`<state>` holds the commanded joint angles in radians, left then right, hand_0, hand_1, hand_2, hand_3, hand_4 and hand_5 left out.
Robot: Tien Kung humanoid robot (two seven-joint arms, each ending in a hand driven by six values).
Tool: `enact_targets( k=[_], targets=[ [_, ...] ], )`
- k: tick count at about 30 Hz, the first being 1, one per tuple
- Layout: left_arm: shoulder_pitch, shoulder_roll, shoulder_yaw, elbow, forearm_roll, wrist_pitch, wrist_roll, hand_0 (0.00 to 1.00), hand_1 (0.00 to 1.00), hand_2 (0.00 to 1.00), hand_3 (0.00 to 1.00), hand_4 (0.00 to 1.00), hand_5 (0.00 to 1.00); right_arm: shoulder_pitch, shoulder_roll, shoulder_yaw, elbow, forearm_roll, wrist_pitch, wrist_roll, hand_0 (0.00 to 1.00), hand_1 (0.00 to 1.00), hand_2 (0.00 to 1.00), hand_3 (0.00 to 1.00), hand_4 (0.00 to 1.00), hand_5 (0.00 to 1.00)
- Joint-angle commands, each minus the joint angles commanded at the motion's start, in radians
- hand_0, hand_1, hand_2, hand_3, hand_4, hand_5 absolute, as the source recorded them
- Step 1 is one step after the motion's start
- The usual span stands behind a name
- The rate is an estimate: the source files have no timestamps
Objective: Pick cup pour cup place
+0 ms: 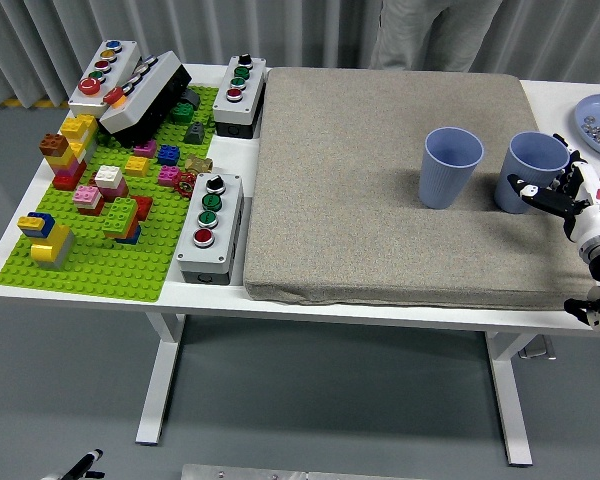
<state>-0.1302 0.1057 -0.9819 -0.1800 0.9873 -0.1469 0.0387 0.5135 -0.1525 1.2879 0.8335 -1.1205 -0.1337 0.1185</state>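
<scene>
Bright even overhead light, soft shadows left of cups (452,166), sharp focus

Two pale blue cups, one (451,166) beside the other (530,171), on a speckled beige mat (380,190). White worktop (110,290) underneath. Lime-green studded baseplate (110,250) carries yellow, pink, red and blue bricks (105,190). The right hand (560,195) is black and white with red touches.
</scene>
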Motion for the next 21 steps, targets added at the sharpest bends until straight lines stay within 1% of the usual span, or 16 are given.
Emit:
enact_targets(
  k=[1,6,7,21],
  targets=[
    [0.000,0.000,0.000,0.000,0.000,0.000,0.000,0.865,0.815,0.881,0.783,0.649,0.996,0.000,0.000,0.000,0.001,-0.001,0.000,-0.001,0.922,0.886,0.991,0.998,0.822,0.133],
    [0.003,0.000,0.000,0.000,-0.001,0.000,0.000,0.865,0.815,0.881,0.783,0.649,0.996,-0.005,-0.001,-0.001,0.005,-0.006,0.005,-0.008,0.922,0.886,0.991,0.998,0.822,0.133],
    [0.004,0.000,0.000,0.000,-0.001,0.000,0.000,0.865,0.815,0.881,0.782,0.650,0.997,-0.005,-0.002,-0.002,0.005,-0.007,0.005,-0.009,0.926,0.888,0.995,0.998,0.836,0.146],
    [0.009,0.000,-0.002,0.000,-0.002,0.000,0.000,0.865,0.815,0.882,0.785,0.652,0.998,-0.018,-0.015,0.003,0.026,-0.018,0.009,-0.026,0.931,0.891,0.998,0.998,0.846,0.162]
  ],
)
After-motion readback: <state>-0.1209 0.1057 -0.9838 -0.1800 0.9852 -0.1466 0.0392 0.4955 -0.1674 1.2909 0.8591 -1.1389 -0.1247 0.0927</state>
